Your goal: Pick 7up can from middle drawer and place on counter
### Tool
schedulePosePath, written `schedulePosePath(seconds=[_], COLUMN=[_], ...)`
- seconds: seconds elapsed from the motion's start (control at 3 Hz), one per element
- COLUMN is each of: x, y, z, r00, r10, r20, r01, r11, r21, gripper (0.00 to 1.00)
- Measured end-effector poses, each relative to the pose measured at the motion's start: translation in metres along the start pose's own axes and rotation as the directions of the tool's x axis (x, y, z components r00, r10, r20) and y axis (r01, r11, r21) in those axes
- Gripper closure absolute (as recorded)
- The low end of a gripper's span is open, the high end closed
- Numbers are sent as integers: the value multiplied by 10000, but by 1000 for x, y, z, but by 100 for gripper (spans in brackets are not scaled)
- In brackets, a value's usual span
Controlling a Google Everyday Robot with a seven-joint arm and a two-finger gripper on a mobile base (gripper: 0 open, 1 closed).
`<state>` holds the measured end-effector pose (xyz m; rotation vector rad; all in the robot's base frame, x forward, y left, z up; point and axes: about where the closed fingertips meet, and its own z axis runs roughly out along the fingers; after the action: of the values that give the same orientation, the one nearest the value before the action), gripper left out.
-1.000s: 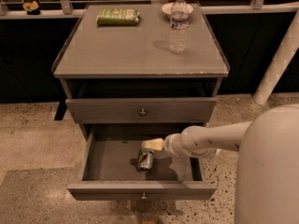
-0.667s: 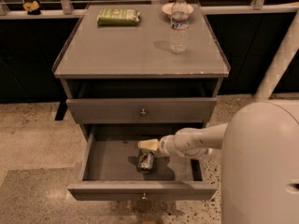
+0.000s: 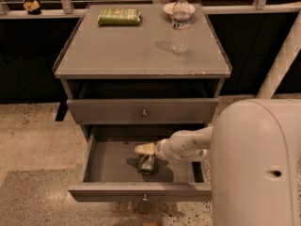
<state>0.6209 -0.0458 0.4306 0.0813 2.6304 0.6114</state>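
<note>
The 7up can (image 3: 146, 164) lies in the open middle drawer (image 3: 103, 190), near the middle of its floor, with its shiny end facing me. My gripper (image 3: 144, 149) reaches in from the right on a pale arm and hovers just above and behind the can, very close to it. Whether it touches the can does not show. The counter (image 3: 127, 48) is the flat grey top of the cabinet above.
A clear water bottle (image 3: 180, 23) stands at the counter's back right, with a white bowl (image 3: 165, 7) behind it. A green packet (image 3: 119, 17) lies at the back left. The upper knobbed drawer (image 3: 144, 112) is closed. My white body (image 3: 256, 164) fills the lower right.
My gripper has slid a little to the left over the can, and my body has come further into view. The can has not moved.
</note>
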Motion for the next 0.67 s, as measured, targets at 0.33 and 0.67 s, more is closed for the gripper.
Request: schedulePosePath(seconds=[0.33, 0.67], x=[17, 29], y=[7, 18], z=[40, 70], r00=[9982, 9948], r10=[34, 46], r20=[-594, -1014], r01=[-35, -50], r11=[10000, 10000], r21=[-9, -42], gripper=[0, 0])
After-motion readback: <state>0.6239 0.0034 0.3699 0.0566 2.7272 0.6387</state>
